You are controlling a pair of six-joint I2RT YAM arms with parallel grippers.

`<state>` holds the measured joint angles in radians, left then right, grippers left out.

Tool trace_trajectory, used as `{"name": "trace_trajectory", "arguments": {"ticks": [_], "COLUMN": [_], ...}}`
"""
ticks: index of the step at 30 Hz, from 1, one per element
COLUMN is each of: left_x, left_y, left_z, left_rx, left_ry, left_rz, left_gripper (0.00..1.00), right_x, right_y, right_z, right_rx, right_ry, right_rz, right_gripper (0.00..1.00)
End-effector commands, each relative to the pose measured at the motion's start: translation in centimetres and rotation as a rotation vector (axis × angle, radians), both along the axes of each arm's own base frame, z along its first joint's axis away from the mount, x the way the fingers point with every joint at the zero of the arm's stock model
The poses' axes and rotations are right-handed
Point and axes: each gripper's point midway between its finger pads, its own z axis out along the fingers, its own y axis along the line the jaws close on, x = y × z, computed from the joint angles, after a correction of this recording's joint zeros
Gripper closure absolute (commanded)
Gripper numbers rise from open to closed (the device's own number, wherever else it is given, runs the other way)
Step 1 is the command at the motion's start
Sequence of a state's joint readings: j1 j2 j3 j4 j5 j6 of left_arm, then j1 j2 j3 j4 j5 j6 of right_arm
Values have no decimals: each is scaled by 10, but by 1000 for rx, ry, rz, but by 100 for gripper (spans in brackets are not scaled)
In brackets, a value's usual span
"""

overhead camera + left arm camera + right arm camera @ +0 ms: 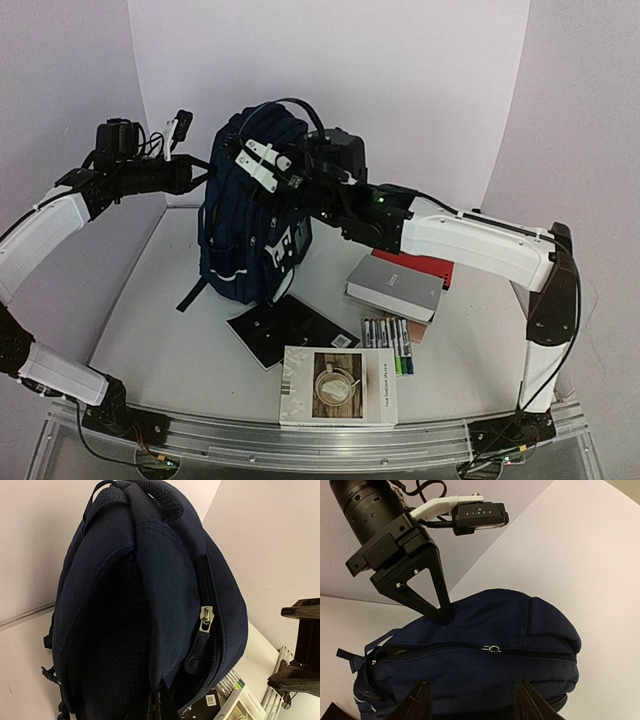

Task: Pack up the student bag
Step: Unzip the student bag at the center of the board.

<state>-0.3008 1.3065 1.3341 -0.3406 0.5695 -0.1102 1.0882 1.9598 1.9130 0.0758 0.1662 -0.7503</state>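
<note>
Top external, unlike right wrist, shows markers [390, 345] near the student bag [245, 220].

Arms [480, 245]: white shells, black joints, thin black cables [560, 345]. Green LED [378, 198] on the right arm's black wrist. Fingers [420, 592]: black, triangular, screw-fastened. Wrist camera [479, 514]: black, on a white bracket.

legible text "OAK-1 W" on the left arm's wrist camera, only blurred print on the book cover [338, 387]

Left end effector [203, 172] at 9 o'clock and right end effector [250, 160] at 12 hem the upright student bag [245, 225]; books [395, 285] and markers [388, 345] clutter 5 o'clock; tabletop [165, 335] lies open at 8.
</note>
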Motion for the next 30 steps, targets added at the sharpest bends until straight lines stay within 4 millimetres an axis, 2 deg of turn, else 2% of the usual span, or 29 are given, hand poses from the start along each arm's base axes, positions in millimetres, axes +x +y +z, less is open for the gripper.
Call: {"name": "trace_trajectory", "arguments": {"ticks": [1,9,12,15,20,25,30], "left_x": [-17,-32,-37,-40,-38,-36,-37], "left_y": [-5,-11,-9,-5,2,4,3], "left_z": [28,36,42,52,64,66,64], "left_rx": [-59,-104,-117,-129,-140,-144,-145], "left_ry": [-86,-84,-99,-123,-136,-128,-114], "left_rz": [-65,-130,-130,-104,-48,-26,-37], "left_gripper": [100,100,100,100,100,100,100], "right_x": [5,13,22,34,42,50,57], "right_y": [9,25,27,25,18,10,7], "right_z": [21,20,19,10,-5,-16,-16], "right_rx": [21,38,49,25,-28,-61,-63], "right_ry": [-95,-103,-102,-112,-119,-135,-169], "right_rz": [-8,-10,-58,-128,-188,-253,-307], "right_gripper": [45,44,45,45,45,42,39]}}
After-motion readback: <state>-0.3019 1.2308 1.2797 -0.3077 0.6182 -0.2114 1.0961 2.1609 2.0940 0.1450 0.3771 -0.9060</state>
